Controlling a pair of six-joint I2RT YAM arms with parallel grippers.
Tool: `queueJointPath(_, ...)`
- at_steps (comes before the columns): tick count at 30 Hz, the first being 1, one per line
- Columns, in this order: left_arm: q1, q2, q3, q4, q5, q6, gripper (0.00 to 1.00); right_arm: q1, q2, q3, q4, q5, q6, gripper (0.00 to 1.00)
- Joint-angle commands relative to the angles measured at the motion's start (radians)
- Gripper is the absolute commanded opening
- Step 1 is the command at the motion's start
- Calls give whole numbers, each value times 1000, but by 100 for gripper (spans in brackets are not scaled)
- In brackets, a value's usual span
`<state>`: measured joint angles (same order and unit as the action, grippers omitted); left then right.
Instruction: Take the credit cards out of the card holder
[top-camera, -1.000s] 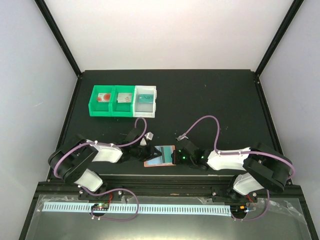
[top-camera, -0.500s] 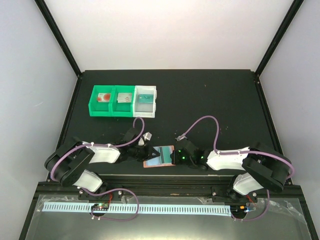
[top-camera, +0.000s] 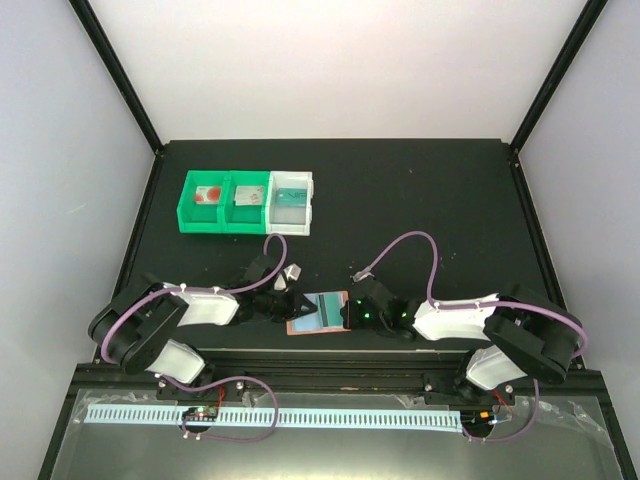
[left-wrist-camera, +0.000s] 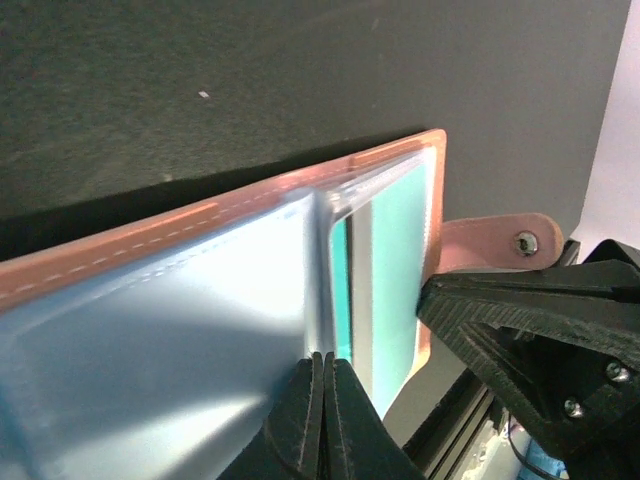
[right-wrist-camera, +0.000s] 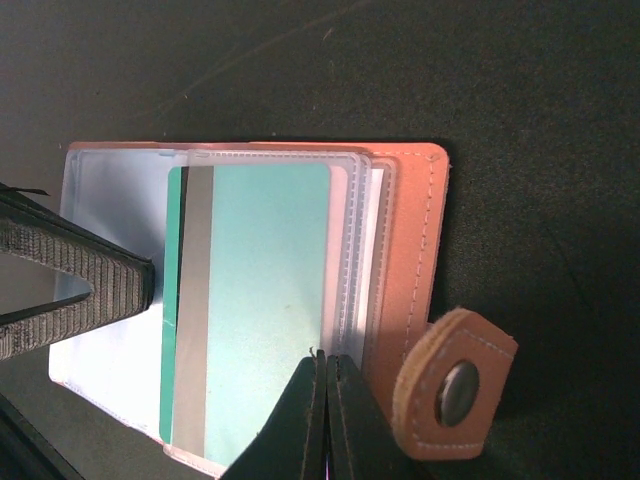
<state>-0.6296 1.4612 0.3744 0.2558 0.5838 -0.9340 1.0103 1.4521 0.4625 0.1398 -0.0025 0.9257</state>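
**One card left to pull**

Three credit cards judged done, lying in the bins toward the table's far-left corner. A glossy teal card with a grey stripe sits in the clear sleeves of the stitched salmon card holder, mid near edge. The left gripper and right gripper are clenched at the sleeves (whether either has nipped anything, I cannot tell).

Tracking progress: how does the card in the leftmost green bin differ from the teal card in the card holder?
The bin card looks white with a red mark; the teal card carries a grey stripe. The bin card lies loose in the green bin; the teal card sits in a clear sleeve of the card holder. Both are flat rectangles.
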Motion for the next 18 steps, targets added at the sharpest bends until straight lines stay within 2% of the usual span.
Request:
queueJointPath(1,17,-20,-13,-41,4,41,2,5,19,-21,-58,13,1,1)
queueJointPath(6,18,-15,-15,-20,22,34,2,5,17,-19,-53,10,0,2)
queueJointPath(12,15,-3,-32,59,29,-6,18,5,22,-18,-45,6,2,2)
queueJointPath(18,8,72,-49,170,47,-52,20,5,24,-19,-43,2,0,2)
